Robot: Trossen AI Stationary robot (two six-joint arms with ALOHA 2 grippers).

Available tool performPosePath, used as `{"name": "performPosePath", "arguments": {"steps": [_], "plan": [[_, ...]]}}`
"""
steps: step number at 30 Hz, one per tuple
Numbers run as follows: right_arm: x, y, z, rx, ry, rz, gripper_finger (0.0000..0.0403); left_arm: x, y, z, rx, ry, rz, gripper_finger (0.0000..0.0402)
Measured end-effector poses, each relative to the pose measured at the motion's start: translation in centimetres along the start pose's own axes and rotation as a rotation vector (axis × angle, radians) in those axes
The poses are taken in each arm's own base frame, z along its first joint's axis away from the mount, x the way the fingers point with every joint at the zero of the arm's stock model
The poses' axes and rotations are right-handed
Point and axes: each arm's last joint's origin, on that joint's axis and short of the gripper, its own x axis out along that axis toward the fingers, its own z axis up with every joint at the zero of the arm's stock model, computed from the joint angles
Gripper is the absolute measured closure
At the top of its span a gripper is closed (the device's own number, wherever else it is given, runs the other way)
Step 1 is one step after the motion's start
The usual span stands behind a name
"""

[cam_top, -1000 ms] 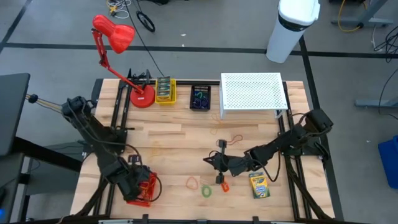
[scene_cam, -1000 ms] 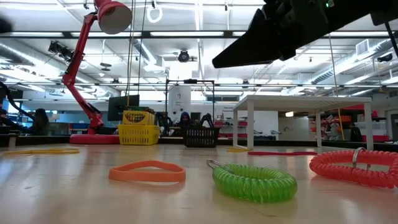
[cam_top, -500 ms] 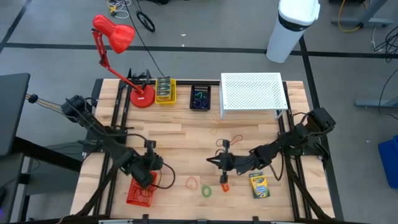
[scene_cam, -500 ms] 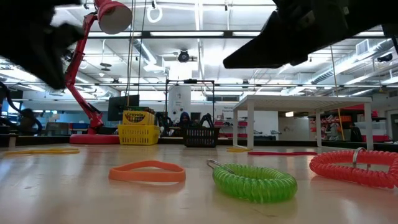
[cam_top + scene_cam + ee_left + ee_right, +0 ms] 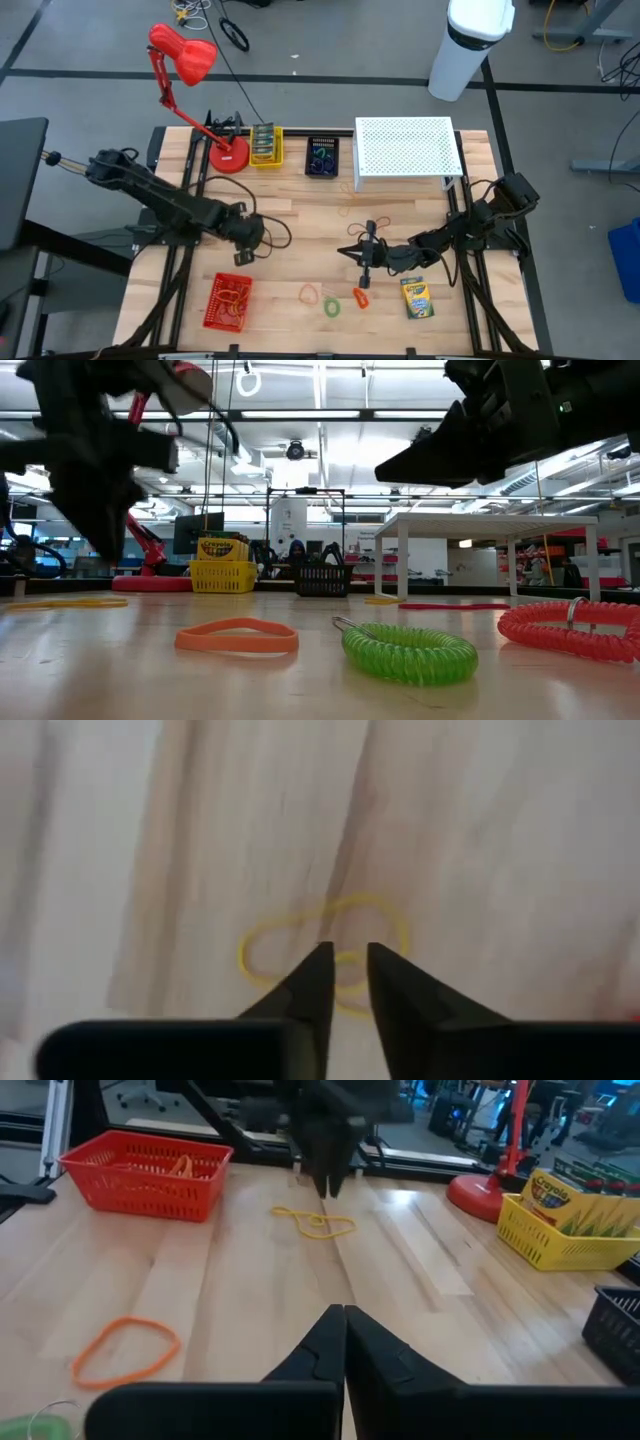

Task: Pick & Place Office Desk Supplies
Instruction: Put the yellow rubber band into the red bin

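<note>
A yellow rubber band [image 5: 250, 945] lies flat on the wood left of the table's middle. My left gripper [image 5: 348, 952] hangs just above it, pointing down, with a narrow gap between its fingertips and nothing in them; it also shows in the high view [image 5: 243, 252] and the right wrist view [image 5: 325, 1180]. My right gripper [image 5: 362, 252] is shut and empty, held nearly level above the table's middle. An orange band [image 5: 309, 293], a green coil [image 5: 331, 306] and an orange-red coil [image 5: 359, 298] lie near the front edge. A crayon box [image 5: 416, 297] lies flat at the near right.
A red basket [image 5: 228, 302] with bands in it stands at the near left. Along the far edge stand a red lamp [image 5: 228, 155], a yellow basket of crayon boxes [image 5: 265, 146], a black basket [image 5: 322, 158] and a white perforated riser [image 5: 405, 150]. A red band [image 5: 378, 220] lies mid-table.
My left gripper has swung from over the red basket toward the far edge and a little to the right, sinking until it hangs over the yellow band. The basket stays in place. My right gripper has drawn a little toward the table's right.
</note>
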Motion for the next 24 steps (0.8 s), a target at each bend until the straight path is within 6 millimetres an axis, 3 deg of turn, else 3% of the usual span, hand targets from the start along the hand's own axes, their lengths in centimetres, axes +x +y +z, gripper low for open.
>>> {"name": "performPosePath", "arguments": {"steps": [6, 12, 19, 24], "plan": [[0.0, 0.0, 0.0, -0.01, 0.003, 0.011, 0.0399, 1.6, 0.9, 0.0, 0.039, 0.07, -0.024, 0.0269], [0.0, 0.0, 0.0, -0.014, 0.004, 0.012, 0.0396, 2.6, 0.5, -0.2, 0.11, 0.136, -0.072, 0.0241], [0.0, 0.1, 0.0, -0.014, 0.003, 0.02, 0.0399, 4.0, 0.4, -0.3, 0.147, 0.172, -0.022, 0.0248], [0.0, 0.1, 0.0, -0.017, 0.003, 0.02, 0.0395, 4.0, 0.3, -0.3, 0.155, 0.175, -0.035, 0.0297]]}}
